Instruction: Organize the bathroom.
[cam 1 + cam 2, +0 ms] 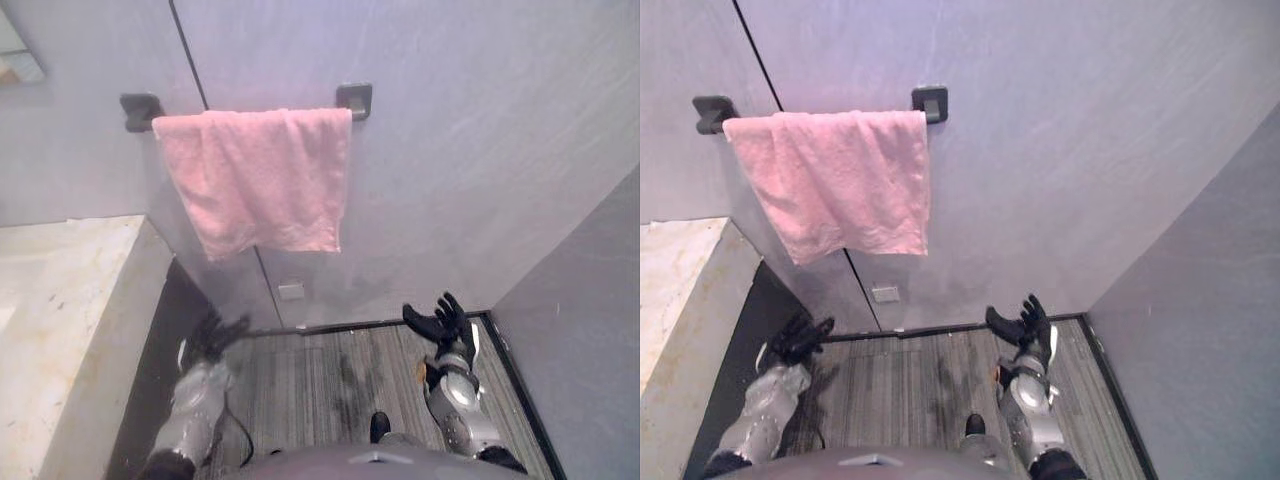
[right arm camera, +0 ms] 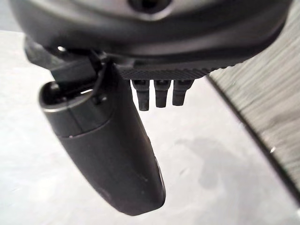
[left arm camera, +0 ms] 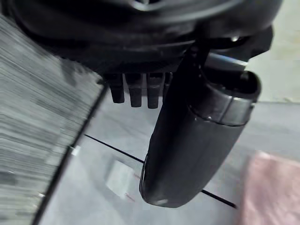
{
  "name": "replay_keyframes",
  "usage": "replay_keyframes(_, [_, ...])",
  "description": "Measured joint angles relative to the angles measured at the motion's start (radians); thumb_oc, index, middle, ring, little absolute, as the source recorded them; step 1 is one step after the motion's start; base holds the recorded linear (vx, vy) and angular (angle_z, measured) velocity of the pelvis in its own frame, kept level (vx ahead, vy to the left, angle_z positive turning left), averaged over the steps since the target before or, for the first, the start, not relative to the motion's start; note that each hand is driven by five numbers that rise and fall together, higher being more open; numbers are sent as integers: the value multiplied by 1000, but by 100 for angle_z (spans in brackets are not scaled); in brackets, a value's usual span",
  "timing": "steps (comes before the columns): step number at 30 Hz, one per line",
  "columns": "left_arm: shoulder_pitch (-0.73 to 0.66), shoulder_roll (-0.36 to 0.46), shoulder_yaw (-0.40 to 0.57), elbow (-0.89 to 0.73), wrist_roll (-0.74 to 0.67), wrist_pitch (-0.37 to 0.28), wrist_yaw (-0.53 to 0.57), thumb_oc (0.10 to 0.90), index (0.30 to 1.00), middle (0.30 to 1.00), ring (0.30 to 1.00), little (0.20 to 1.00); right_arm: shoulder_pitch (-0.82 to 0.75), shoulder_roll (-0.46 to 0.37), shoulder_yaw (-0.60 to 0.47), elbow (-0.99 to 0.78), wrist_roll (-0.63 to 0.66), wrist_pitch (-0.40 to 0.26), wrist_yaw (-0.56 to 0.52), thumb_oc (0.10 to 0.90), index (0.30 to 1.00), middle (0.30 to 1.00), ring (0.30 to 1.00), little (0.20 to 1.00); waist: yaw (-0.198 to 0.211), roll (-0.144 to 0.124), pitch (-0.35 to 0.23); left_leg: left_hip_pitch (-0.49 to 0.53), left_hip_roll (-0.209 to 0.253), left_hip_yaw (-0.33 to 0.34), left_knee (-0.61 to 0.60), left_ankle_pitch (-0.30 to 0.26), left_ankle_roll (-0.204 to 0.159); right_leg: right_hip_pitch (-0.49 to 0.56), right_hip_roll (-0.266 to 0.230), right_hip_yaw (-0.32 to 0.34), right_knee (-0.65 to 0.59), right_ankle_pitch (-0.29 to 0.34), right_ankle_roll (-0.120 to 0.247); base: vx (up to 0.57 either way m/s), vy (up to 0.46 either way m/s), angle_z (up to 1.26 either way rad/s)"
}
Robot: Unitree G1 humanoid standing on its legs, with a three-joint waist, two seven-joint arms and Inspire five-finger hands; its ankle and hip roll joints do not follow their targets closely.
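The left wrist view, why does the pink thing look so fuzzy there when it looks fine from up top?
In the left wrist view the pink towel is a soft smear at the edge, far behind the left hand; the striped floor streaks too. In the left eye view the towel hangs over its bar, with its folds showing.
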Motion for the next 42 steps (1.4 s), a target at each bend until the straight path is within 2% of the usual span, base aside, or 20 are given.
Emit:
replay_keyframes(5, [3,-1,27,289,15,39,-109,800,900,900,900,900,15,2,-64,213,5,46,6,800,900,900,900,900,1,-13,11,0,-2,-1,0,-1,1,0,-1,-1,1,0,1,-94,36,0])
replay_keyframes(12, [-6,-1,64,445,11,74,-236,800,900,900,900,900,47,3,-82,323,-8,84,84,800,900,900,900,900,-4,-54,30,-26,-16,9,1,-5,10,-36,-13,5,6,44,32,-268,-8,-7])
replay_keyframes(13, [-37,-2,63,476,13,91,-258,800,900,900,900,900,24,8,-82,363,-43,91,117,800,900,900,900,900,-9,-58,42,-47,-23,14,6,7,32,-63,-19,8,7,101,83,-377,-16,-21])
replay_keyframes(14, [-70,-9,64,514,13,106,-273,800,900,900,900,900,-13,9,-81,411,-45,94,135,800,900,900,900,900,-10,-31,55,-93,6,17,34,15,69,-101,-7,8,6,176,127,-436,-27,-14])
replay_keyframes(15, [-91,-11,64,537,14,108,-279,800,900,900,900,900,-33,12,-80,439,-52,94,142,800,900,900,900,900,-19,-23,55,-114,18,15,41,18,73,-112,2,10,9,205,90,-315,-63,-2])
replay_keyframes(17, [-137,-23,81,581,14,102,-286,800,900,900,900,900,-62,13,-79,493,-84,134,191,800,900,900,900,900,-3,42,72,-139,82,14,12,68,66,-187,68,-22,402,-99,61,-334,-99,7])
replay_keyframes(19, [-136,-11,81,599,16,106,-291,800,900,900,900,900,-72,10,-79,541,-100,135,223,800,900,900,900,900,23,30,63,-145,86,8,16,87,58,-119,88,5,527,-238,75,-250,-120,-4])
replay_keyframes(20, [-137,-6,81,611,18,112,-291,800,900,900,900,900,-80,10,-78,557,-115,134,233,800,900,900,900,900,31,23,61,-151,82,6,16,100,55,-88,91,17,520,-275,88,-369,-213,5])
replay_keyframes(22, [-139,-10,83,647,25,128,-290,800,900,900,900,900,-103,9,-69,605,-119,134,255,800,900,900,900,900,38,5,52,-187,69,-31,20,120,50,30,107,76,352,-325,73,-310,-222,31])
replay_keyframes(23, [-137,-20,80,661,53,134,-291,800,900,900,900,900,-115,7,-67,615,-115,138,263,800,900,900,900,900,46,11,53,-206,61,-52,16,146,40,89,124,101,229,-327,39,-284,-223,56])
replay_keyframes(24, [-138,-35,76,663,64,144,-291,800,900,900,900,900,-109,3,-65,615,-110,142,267,800,900,900,900,900,53,21,53,-219,55,-70,13,168,38,127,147,103,145,-312,-33,-328,-212,61])
replay_keyframes(26, [-130,-65,65,672,98,167,-290,800,900,900,900,900,-91,-12,-56,609,-106,171,279,800,900,900,900,900,62,62,45,-249,83,-131,5,200,-7,143,187,62,82,-265,-109,-346,-119,69])
replay_keyframes(30, [-123,-79,70,661,96,161,-298,800,900,900,900,900,-71,-40,-39,569,-97,210,287,800,900,900,900,900,76,80,49,-315,108,-160,31,120,-24,107,221,-26,121,-250,-151,-405,-35,63])
replay_keyframes(31, [-138,-75,70,660,97,161,-301,800,900,900,900,900,-66,-47,-35,563,-74,220,289,800,900,900,900,900,76,66,63,-315,100,-147,35,74,-27,118,209,-54,114,-243,-159,-492,28,67])
replay_keyframes(34, [-138,-72,78,671,97,131,-306,800,900,900,900,900,-66,-52,-23,585,-61,222,290,800,900,900,900,900,83,24,87,-317,35,-122,154,59,-19,123,149,-101,97,-224,-180,-465,65,47])
replay_keyframes(36, [-141,-69,82,674,101,117,-311,800,900,900,900,900,-68,-50,-22,598,-63,223,301,800,900,900,900,900,77,4,96,-310,-1,-97,251,38,-3,121,113,-130,71,-190,-165,-343,119,37])
replay_keyframes(38, [-157,-67,83,686,119,113,-316,800,900,900,900,900,-65,-44,-22,612,-63,230,310,800,900,900,900,900,51,-15,103,-275,-32,-52,354,-41,32,119,62,-166,64,-176,-146,-318,156,60])
replay_keyframes(40, [-156,-69,86,693,136,113,-320,800,900,900,900,900,-49,-42,-23,619,-66,245,320,800,900,900,900,900,34,-15,102,-236,-27,-28,417,-97,52,109,28,-199,94,-182,-123,-251,179,60])
replay_keyframes(41, [-154,-69,90,694,136,113,-321,800,900,900,900,900,-47,-40,-26,624,-73,251,326,800,900,900,900,900,27,-14,100,-230,-25,-20,418,-112,52,97,16,-206,118,-190,-109,-260,264,72])
replay_keyframes(42, [-152,-73,95,693,136,113,-321,800,900,900,900,900,-47,-48,-49,630,-80,258,331,800,900,900,900,900,29,29,106,-229,-31,-22,380,-115,82,50,30,-172,216,-256,-85,-195,223,75])
